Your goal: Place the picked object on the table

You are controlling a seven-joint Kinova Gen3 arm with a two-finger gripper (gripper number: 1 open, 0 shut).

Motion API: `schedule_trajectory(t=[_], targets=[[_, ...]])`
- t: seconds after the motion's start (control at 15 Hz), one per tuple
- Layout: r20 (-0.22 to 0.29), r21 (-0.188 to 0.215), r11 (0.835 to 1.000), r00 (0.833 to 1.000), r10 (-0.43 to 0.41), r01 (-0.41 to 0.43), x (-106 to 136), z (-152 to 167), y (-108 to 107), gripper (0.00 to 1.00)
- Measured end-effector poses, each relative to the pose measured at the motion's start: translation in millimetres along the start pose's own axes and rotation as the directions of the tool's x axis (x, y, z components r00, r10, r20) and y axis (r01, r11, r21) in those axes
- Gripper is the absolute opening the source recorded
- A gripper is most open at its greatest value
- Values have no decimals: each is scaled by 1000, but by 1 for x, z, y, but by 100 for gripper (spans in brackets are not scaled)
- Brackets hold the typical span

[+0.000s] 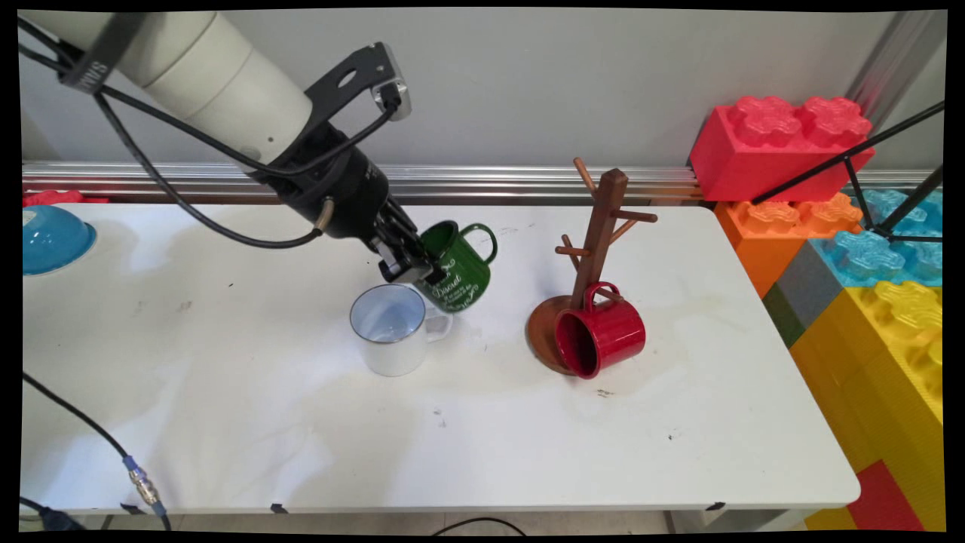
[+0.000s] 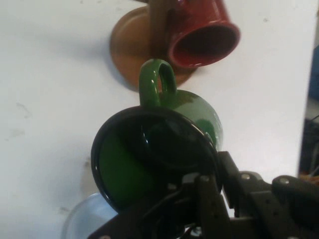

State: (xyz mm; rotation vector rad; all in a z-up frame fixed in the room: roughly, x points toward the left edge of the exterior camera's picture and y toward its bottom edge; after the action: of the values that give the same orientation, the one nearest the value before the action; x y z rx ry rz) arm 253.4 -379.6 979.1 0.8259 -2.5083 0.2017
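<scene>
Arm angled down-right, tool [image 1: 413, 265] gripping tilted green mug [image 1: 457, 268] rim above white mug [image 1: 390, 329]

Bright even light, soft shadows; hand view blurred.

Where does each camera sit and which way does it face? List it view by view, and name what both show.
Main view: fixed above the table's near side, looking down across the white table to the wall; the arm enters from upper left.
Hand view: on the hand, looking along the gripper; its black linkage rises from the bottom edge.
Shared: the gripper-held green mug, the red mug on the wooden mug tree, the white mug.
</scene>
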Motion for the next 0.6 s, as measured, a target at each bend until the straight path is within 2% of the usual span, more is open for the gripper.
schedule_trajectory(t=[0.33, 0.6], targets=[[33, 90, 991, 995, 94, -96, 5, 15, -24, 0], [63, 153, 973, 985, 162, -170, 10, 31, -43, 0]])
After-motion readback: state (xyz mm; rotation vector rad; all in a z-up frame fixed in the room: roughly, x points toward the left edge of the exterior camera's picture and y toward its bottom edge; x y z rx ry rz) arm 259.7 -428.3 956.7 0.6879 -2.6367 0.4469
